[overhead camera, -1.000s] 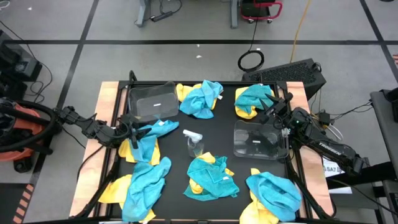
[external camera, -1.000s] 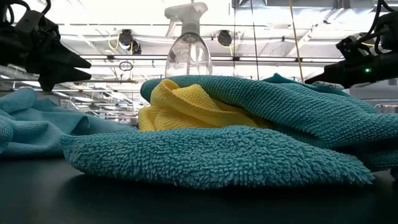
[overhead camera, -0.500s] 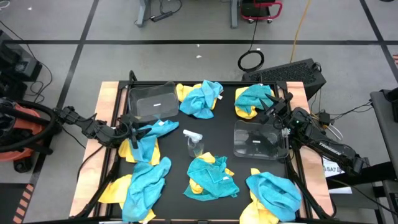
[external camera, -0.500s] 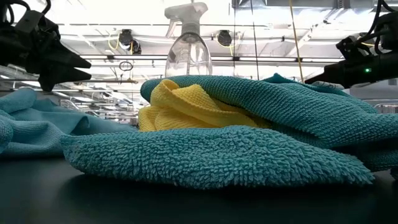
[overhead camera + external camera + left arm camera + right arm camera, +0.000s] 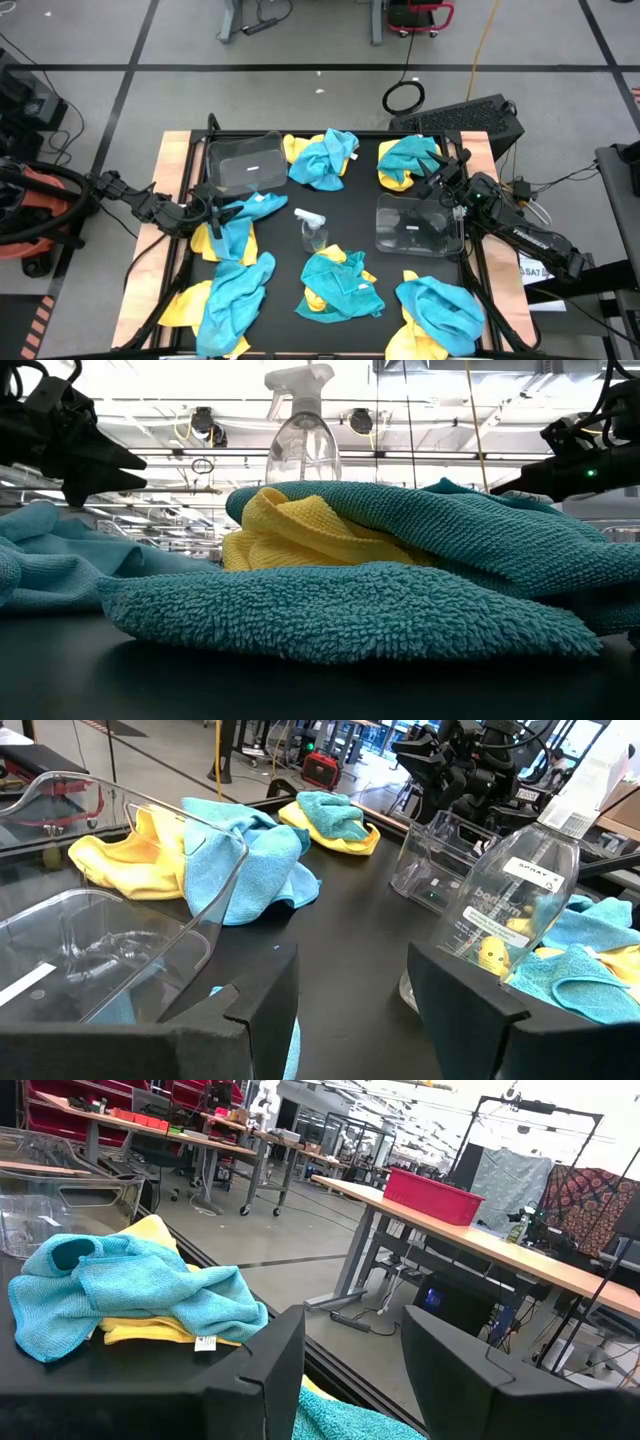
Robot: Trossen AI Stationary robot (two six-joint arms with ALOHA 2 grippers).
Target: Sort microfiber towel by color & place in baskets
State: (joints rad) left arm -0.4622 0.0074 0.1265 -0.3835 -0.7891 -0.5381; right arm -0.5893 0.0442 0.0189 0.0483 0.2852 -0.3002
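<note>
Stillness across the last second — left gripper (image 5: 222,208) and right gripper (image 5: 432,175) hovered, fingers spread, empty. Towels (image 5: 341,283) lay unsorted on the table (image 5: 352,215); both baskets (image 5: 245,163) held none — sorting not begun

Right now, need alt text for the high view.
Black table strewn with mixed turquoise-and-yellow microfiber towel heaps, two empty clear plastic baskets and a small clear spray bottle at centre. The left tool and right tool hover open, holding nothing.
</note>
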